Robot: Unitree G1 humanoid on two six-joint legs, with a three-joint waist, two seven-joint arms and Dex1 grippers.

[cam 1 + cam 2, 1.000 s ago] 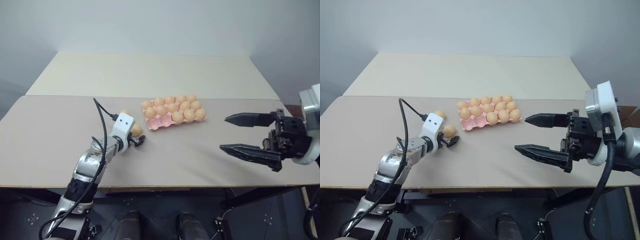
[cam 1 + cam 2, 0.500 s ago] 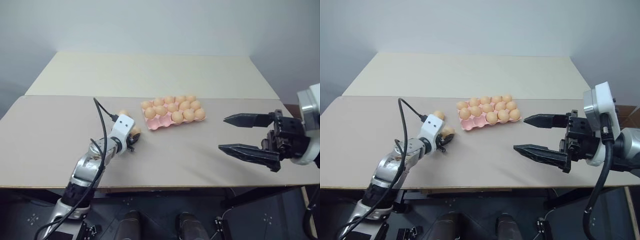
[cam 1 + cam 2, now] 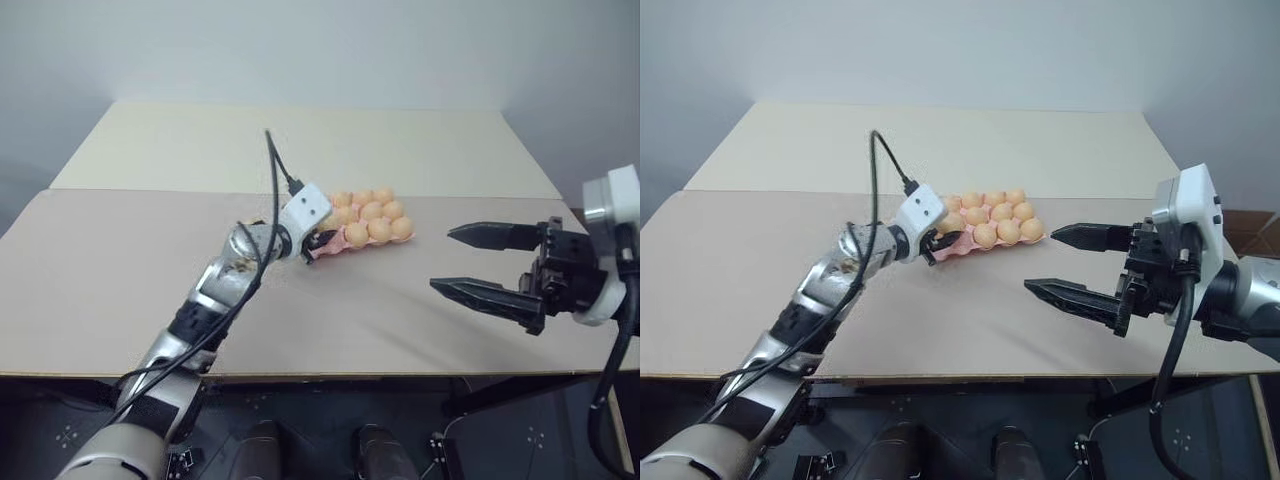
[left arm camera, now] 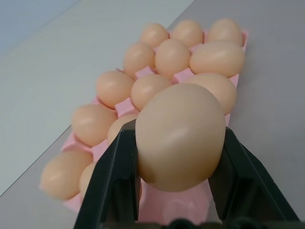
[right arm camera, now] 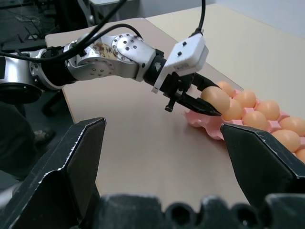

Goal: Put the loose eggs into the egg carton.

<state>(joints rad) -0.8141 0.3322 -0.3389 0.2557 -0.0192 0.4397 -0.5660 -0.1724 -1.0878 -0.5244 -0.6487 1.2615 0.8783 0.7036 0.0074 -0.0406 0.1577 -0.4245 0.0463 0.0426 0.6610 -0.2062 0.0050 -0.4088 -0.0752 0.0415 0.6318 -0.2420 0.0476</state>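
Left gripper pinches one egg between its fingers, hovering at the near-left end of the pink egg carton, presumably bound for a vacant cup there. Right gripper waits with jaws spread wide and empty, well apart, keeping clear.

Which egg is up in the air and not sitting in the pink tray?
The egg pinched between the left gripper's black fingers, held over the near end of the egg carton; all but one of the others sit in cups.
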